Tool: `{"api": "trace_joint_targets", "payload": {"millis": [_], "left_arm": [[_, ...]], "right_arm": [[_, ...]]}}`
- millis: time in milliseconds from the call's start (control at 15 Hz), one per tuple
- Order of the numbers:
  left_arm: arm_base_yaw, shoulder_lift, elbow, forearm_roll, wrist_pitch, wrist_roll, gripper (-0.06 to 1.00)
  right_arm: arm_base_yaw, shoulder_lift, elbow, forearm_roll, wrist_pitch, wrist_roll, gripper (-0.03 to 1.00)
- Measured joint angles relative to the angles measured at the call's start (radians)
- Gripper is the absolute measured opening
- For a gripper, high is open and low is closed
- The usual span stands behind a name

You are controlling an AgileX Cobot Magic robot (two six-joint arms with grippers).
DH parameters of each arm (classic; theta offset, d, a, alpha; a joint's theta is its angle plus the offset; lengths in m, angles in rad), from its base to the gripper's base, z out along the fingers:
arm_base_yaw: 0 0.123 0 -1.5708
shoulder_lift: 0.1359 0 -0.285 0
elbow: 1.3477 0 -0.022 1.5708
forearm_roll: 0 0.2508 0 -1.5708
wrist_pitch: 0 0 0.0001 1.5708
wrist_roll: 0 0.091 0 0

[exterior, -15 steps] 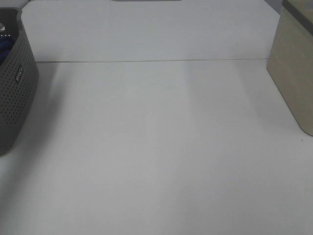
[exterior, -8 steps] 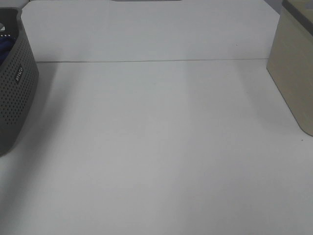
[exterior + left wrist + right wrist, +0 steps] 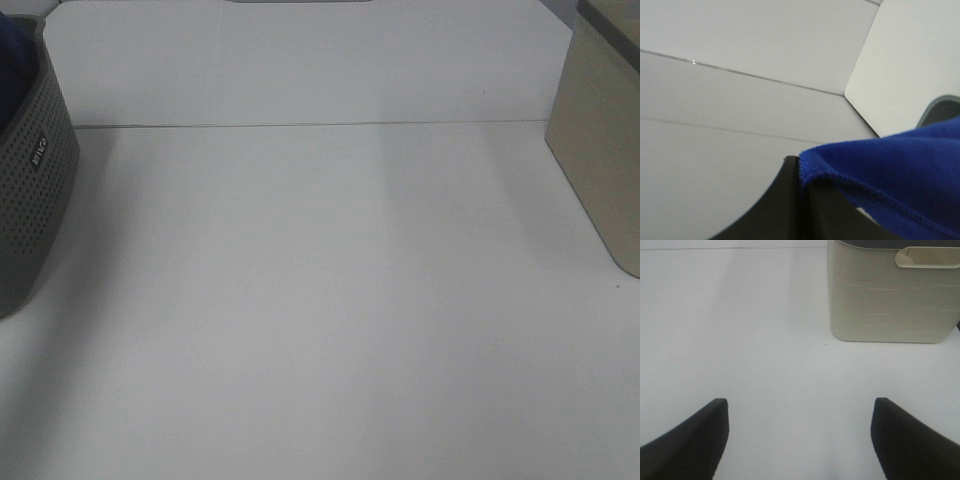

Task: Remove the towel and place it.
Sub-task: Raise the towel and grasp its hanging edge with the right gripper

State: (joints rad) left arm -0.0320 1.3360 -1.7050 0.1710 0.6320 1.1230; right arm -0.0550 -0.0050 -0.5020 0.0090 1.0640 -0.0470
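The left pincer (image 3: 799,170) clamps tight on the hemmed edge of the blue towel (image 3: 900,175), cloth draping away from its tips toward the grey basket (image 3: 35,200) just beyond; right pincer (image 3: 800,435) stands spread wide and empty over the table (image 3: 765,340), beige bin (image 3: 890,300) ahead of it.

Even, diffuse light leaves the white table (image 3: 330,320) pale grey and low in contrast, with a soft shadow beside the grey basket (image 3: 35,200) and faint bands of shade across the middle. The high view is slightly soft and grainy. In the wrist views the black fingers (image 3: 687,442) of the right gripper (image 3: 800,407) look blurred at their edges, seemingly out of focus, while the towel (image 3: 900,175) shows vivid blue with a sharp stitched hem.
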Motion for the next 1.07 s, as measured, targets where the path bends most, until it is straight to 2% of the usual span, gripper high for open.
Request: {"api": "trace_joint_targets", "payload": {"millis": [67,200,333,467,533,600,667,733,800,933,1067], "left_arm": [[-0.086,-0.021,0.0,-0.027,-0.048,0.062,0.0],[-0.152,-0.024,0.0,-0.033,-0.093,0.071,0.0],[-0.236,-0.024,0.0,-0.034,-0.124,0.071,0.0],[-0.307,-0.023,0.0,-0.034,-0.148,0.071,0.0],[-0.343,-0.022,0.0,-0.034,-0.158,0.07,0.0],[-0.36,-0.021,0.0,-0.035,-0.161,0.07,0.0],[-0.404,-0.014,0.0,-0.051,-0.163,0.05,0.0],[-0.417,-0.006,0.0,-0.064,-0.163,0.037,0.0],[-0.421,-0.002,0.0,-0.067,-0.163,0.033,0.0],[-0.434,0.009,0.0,-0.089,-0.163,0.008,0.0],[-0.441,0.009,0.0,-0.152,-0.163,-0.037,0.0]], "right_arm": [[0.0,0.0,0.0,0.0,0.0,0.0,0.76],[0.0,0.0,-0.001,0.001,-0.005,-0.006,0.76],[0.0,0.053,-0.019,0.085,-0.049,-0.078,0.76],[0.0,0.147,-0.021,0.295,-0.137,-0.243,0.76],[0.0,0.174,-0.021,0.367,-0.154,-0.304,0.76],[0.0,0.226,-0.021,0.522,-0.17,-0.428,0.76],[0.0,0.358,-0.021,0.815,-0.178,-0.724,0.76],[0.0,0.435,-0.021,0.975,-0.163,-0.882,0.76],[0.0,0.468,-0.021,1.034,-0.153,-0.943,0.76],[0.0,0.641,-0.022,1.281,-0.071,-1.207,0.76],[0.0,0.799,-0.022,1.428,0.006,-1.381,0.76]]}}
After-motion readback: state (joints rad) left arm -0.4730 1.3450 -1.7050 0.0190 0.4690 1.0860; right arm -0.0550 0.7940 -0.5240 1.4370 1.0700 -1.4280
